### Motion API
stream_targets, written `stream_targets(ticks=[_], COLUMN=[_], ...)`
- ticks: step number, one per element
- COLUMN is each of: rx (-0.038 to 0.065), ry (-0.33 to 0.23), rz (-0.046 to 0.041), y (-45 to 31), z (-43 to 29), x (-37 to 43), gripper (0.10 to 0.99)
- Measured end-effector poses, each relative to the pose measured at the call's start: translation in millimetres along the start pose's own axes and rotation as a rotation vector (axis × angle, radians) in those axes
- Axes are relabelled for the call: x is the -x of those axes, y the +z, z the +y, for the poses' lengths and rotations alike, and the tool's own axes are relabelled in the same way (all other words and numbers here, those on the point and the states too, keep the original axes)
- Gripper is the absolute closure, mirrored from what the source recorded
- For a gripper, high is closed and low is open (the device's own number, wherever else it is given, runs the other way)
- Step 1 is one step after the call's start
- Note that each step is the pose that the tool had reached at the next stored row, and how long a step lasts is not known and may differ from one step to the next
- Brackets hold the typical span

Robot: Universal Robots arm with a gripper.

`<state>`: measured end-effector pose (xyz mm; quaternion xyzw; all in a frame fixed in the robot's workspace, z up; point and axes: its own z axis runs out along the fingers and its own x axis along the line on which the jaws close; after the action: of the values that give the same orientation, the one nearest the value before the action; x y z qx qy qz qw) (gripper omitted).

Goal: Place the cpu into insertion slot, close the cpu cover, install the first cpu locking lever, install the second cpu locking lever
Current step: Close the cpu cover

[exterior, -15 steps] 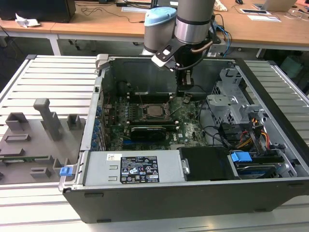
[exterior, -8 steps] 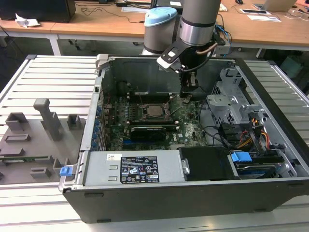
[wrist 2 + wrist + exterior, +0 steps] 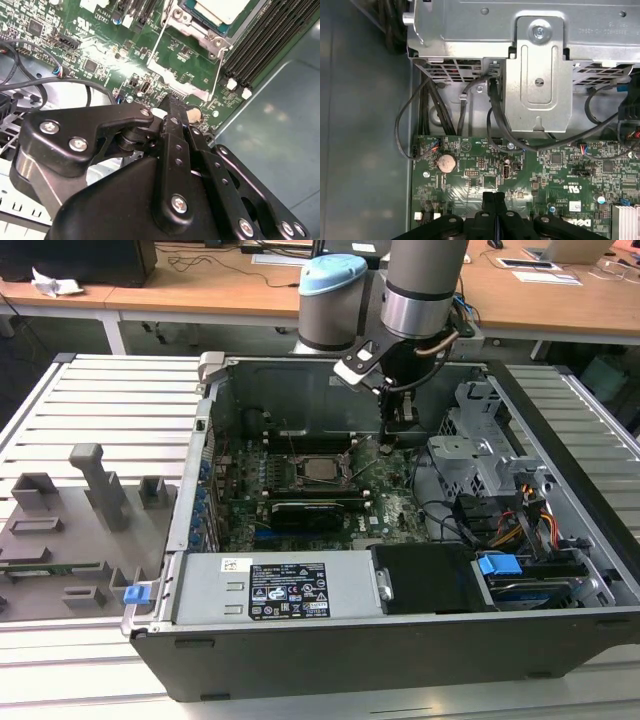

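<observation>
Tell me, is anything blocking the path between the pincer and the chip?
The open cpu cover is. The pincer hangs close over the green motherboard beside the insertion slot, where the cpu already sits; between them stands the raised metal cover.

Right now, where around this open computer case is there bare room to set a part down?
Bare: the slatted table behind the grey fixture tray, on the exterior view's left of the case, and the slats on its right. Crowded: the motherboard, where the gripper hangs, and the cables beside the drive cage.
</observation>
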<state>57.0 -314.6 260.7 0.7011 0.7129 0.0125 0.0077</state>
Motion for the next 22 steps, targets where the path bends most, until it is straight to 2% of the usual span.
stream_targets(ticks=[5,10,18,22], rx=[-0.005,-0.005,-0.005,-0.005], ry=[0.000,0.000,0.000,0.000], rz=[0.0002,0.0001,0.0001,0.0002], y=[9.2,9.2,9.0,9.2], z=[0.9,-11.0,-16.7,-28.3], x=[-0.1,-0.3,-0.4,-0.6], gripper=[0.980,0.980,0.980,0.980])
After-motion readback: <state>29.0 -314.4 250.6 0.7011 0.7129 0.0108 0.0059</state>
